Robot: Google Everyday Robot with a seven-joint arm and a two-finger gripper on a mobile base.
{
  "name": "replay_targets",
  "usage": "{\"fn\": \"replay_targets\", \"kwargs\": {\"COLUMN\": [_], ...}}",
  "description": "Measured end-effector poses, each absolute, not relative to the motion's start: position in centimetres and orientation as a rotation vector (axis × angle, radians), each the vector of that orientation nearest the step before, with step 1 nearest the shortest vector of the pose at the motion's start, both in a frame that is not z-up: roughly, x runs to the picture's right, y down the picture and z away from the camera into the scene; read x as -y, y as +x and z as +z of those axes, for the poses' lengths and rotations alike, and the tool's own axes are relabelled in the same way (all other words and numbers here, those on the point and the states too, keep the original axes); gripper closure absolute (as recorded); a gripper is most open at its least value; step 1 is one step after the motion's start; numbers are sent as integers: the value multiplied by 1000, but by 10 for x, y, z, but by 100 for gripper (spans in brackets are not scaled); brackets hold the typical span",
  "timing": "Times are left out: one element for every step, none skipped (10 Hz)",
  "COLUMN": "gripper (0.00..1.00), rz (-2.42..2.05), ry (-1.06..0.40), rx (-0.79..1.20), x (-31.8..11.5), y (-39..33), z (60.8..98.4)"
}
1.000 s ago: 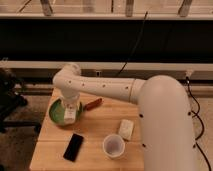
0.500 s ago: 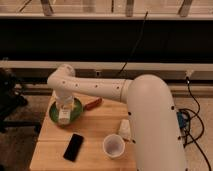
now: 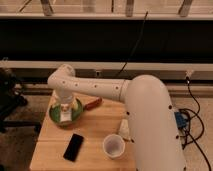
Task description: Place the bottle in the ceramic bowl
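The green ceramic bowl (image 3: pixel 54 116) sits at the back left of the wooden table. My gripper (image 3: pixel 66 111) hangs straight down over the bowl's middle. The white bottle (image 3: pixel 66 116) stands upright inside the bowl, directly under the gripper and between its fingers. My white arm stretches from the lower right across the table to the bowl and hides the bowl's far rim.
A black phone (image 3: pixel 74 147) lies flat at the front left. A white cup (image 3: pixel 114 146) stands at the front centre. A reddish-brown object (image 3: pixel 93 104) lies just right of the bowl. A pale packet (image 3: pixel 123 129) shows beside the arm. The wooden table (image 3: pixel 95 125) ends at the left edge near the bowl.
The arm has hardly moved over the bowl, and its gripper has opened wider. The bottle is still in the bowl.
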State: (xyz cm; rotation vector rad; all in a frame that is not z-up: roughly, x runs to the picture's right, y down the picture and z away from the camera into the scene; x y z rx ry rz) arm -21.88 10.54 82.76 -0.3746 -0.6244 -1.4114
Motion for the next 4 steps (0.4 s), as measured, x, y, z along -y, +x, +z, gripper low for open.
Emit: {"fn": "replay_targets", "kwargs": {"gripper": [20,20,20,20], "rz": [-1407,-1407,-1408,-1407], "ry": [-375,-378,-376,-379], "rx": [619,616,617,614], "x": [-102,-96,-88,-85], "y": [-214,-213,-215,-213], "z": [827,824,818,816]}}
